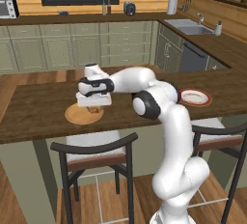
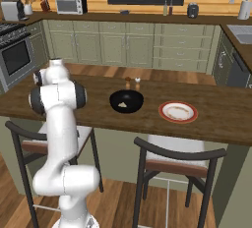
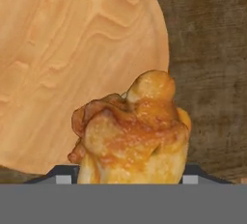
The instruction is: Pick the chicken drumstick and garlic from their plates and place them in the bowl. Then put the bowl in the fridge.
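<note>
The arm rose from the base, bent at the elbow and reached left across the counter (image 1: 43, 107), with the hand turned down over the wooden plate (image 1: 77, 116). The gripper (image 1: 94, 107) was raised above that plate. In the hand view the drumstick (image 3: 132, 131) stood between the two fingertips (image 3: 62, 178), one at each side of it, and the jaws were closed against it; the wooden plate lay right behind it. In the right base view the bowl (image 2: 126, 101) sat mid-counter with the garlic (image 2: 122, 104) inside, and the red-rimmed plate (image 2: 178, 111) lay just beside it.
</note>
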### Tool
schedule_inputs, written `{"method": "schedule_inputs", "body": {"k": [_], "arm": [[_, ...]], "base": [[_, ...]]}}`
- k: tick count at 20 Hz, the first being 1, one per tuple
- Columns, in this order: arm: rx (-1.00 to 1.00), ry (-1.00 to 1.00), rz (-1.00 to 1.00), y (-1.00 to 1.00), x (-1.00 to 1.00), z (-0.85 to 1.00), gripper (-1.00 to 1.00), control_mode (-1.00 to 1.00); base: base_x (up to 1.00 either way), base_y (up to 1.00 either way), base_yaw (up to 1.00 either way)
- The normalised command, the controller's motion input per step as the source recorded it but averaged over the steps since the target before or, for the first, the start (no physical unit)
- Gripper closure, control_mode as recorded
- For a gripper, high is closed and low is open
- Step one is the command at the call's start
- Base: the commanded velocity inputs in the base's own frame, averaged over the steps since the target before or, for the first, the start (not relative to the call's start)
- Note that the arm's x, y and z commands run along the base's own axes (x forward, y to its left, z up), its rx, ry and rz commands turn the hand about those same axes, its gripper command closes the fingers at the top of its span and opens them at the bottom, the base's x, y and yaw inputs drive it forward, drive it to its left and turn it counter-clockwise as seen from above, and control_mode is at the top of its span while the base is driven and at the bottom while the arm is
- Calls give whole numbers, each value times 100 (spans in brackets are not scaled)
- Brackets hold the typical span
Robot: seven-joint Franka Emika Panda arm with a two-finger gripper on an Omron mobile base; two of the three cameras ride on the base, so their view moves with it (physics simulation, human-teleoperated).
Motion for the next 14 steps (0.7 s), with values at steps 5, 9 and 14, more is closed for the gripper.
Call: {"method": "schedule_inputs", "body": {"k": [5, 9, 14], "arm": [[0, 0, 0, -89, -38, 54, 100, -100], [0, 0, 0, -90, -5, 47, 100, -100], [0, 0, 0, -85, 0, 48, 100, -100]], "base": [[0, 0, 0], [0, 0, 0], [0, 0, 0]]}}
